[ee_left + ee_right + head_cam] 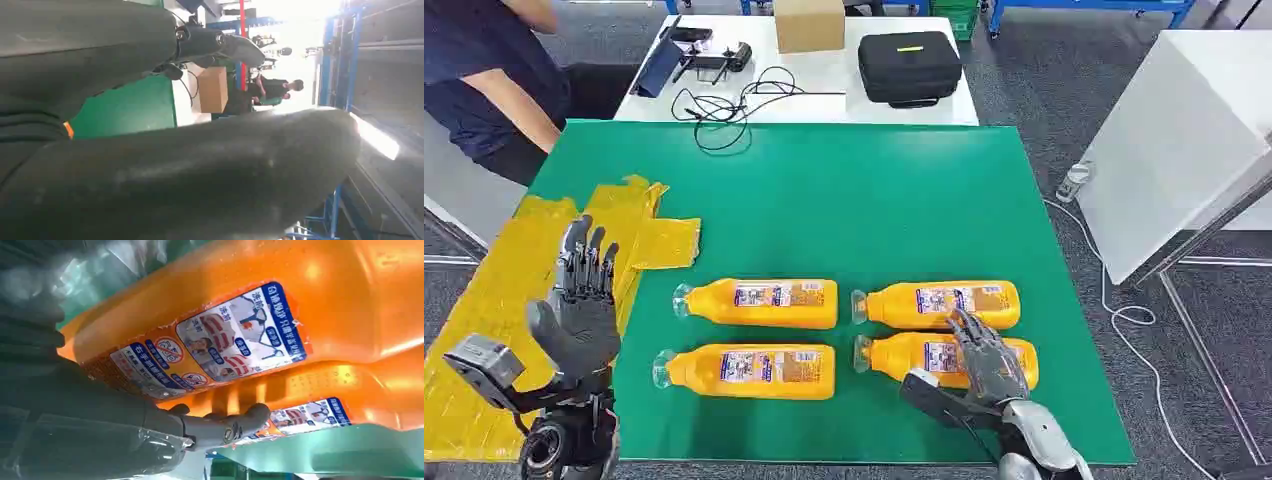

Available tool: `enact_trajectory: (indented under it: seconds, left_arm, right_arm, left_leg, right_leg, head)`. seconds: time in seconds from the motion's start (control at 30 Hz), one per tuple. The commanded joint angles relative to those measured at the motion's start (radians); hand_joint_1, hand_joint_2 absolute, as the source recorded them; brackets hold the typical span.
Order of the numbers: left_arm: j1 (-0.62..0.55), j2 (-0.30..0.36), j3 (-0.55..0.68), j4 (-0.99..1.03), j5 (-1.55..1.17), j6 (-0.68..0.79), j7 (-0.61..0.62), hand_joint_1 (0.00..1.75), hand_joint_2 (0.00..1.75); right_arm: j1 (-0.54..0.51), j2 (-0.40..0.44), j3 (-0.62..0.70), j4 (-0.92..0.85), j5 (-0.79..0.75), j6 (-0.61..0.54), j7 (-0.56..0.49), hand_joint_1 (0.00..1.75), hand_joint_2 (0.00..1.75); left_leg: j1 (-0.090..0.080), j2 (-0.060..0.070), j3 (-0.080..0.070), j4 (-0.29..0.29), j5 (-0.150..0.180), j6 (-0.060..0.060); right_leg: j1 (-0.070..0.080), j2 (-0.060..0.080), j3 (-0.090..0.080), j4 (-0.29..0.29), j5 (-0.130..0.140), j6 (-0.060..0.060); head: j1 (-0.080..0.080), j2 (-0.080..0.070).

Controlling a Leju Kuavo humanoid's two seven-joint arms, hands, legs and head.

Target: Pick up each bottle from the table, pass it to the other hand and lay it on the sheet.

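four orange bottles (769, 303) lying on green table (844, 200), right hand (984, 355) resting on nearest-right bottle (924, 355), grasp unclear, left hand (579, 310) spread, released

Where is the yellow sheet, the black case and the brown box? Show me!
yellow sheet (494, 290), head view, on its bare middle beside the raised left hand.
black case (909, 65), head view, on the middle of its lid.
brown box (809, 24), head view, on its front face.
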Motion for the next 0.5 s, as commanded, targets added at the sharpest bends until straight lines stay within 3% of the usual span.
enact_trajectory:
  seconds: [0.03,0.3,0.5]
  left_arm:
    - [-0.039,0.007,0.012,0.072,0.001,-0.003,0.004,0.00,0.00]
    - [-0.039,0.007,0.012,0.072,0.001,-0.003,0.004,0.00,0.00]
    - [-0.056,0.043,-0.019,0.105,0.055,0.010,-0.009,0.00,0.00]
  right_arm:
    - [-0.037,0.025,-0.026,0.089,0.001,0.006,-0.001,0.00,1.75]
    - [-0.037,0.025,-0.026,0.089,0.001,0.006,-0.001,0.00,1.75]
    - [-0.001,-0.006,-0.031,0.114,-0.001,0.077,-0.001,0.00,1.75]
  left_leg:
    - [0.000,0.001,0.003,-0.002,-0.001,-0.001]
    - [0.000,0.001,0.004,-0.002,-0.001,-0.001]
    - [0.000,-0.001,0.004,-0.002,0.000,-0.001]
  right_leg:
    - [0.000,0.000,0.003,-0.001,0.000,0.000]
    - [0.000,0.000,0.004,-0.002,-0.001,0.000]
    - [0.000,-0.002,0.004,-0.002,-0.001,0.000]
  head:
    - [0.000,0.000]
    - [0.000,0.000]
    - [0.000,0.000]
